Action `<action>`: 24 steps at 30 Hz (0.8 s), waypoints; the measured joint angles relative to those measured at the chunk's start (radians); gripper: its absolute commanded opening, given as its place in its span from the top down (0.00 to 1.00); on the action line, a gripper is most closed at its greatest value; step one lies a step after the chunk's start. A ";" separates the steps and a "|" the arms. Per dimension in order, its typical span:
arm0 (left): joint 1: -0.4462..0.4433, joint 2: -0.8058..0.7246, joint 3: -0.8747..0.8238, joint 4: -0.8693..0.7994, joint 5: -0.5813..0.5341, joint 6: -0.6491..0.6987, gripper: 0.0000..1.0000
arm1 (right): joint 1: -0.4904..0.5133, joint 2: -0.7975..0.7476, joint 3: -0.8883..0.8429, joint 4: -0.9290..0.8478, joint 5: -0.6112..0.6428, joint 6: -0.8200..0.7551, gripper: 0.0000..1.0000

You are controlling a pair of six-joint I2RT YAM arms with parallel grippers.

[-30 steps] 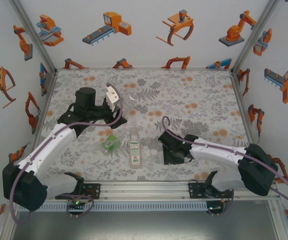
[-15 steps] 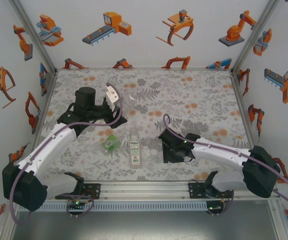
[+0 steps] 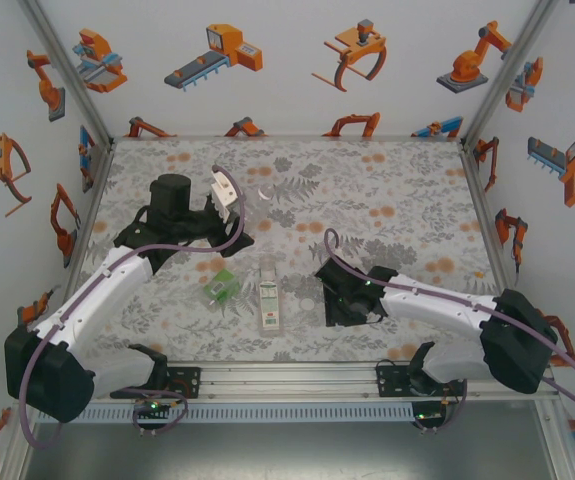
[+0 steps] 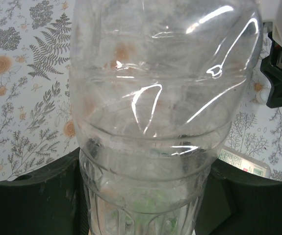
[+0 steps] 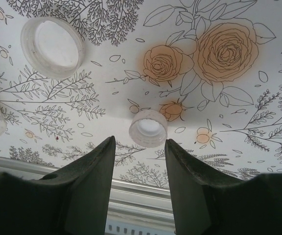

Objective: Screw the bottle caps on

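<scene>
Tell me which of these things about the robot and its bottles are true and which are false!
1. The left gripper is holding a clear bottle. True.
2. The right gripper has a cap pinched in its fingers. False: its jaws stand apart, and the small cap lies on the table just past the fingertips.
3. A bigger cap lies on the table too, farther from the right gripper. True.
4. The green bottle is standing upright. False: it lies on its side.
5. The labelled bottle lies on the table beside the green bottle. True.
</scene>
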 measured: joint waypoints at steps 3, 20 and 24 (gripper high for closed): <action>0.000 0.000 0.000 0.000 0.000 0.000 1.00 | 0.000 0.005 0.000 0.000 0.000 0.000 0.57; 0.000 0.000 0.000 0.000 0.000 0.000 1.00 | 0.000 0.024 0.000 0.018 0.000 0.000 0.57; 0.000 0.000 0.000 0.000 0.000 0.000 1.00 | 0.000 0.025 0.000 0.018 0.000 0.000 0.57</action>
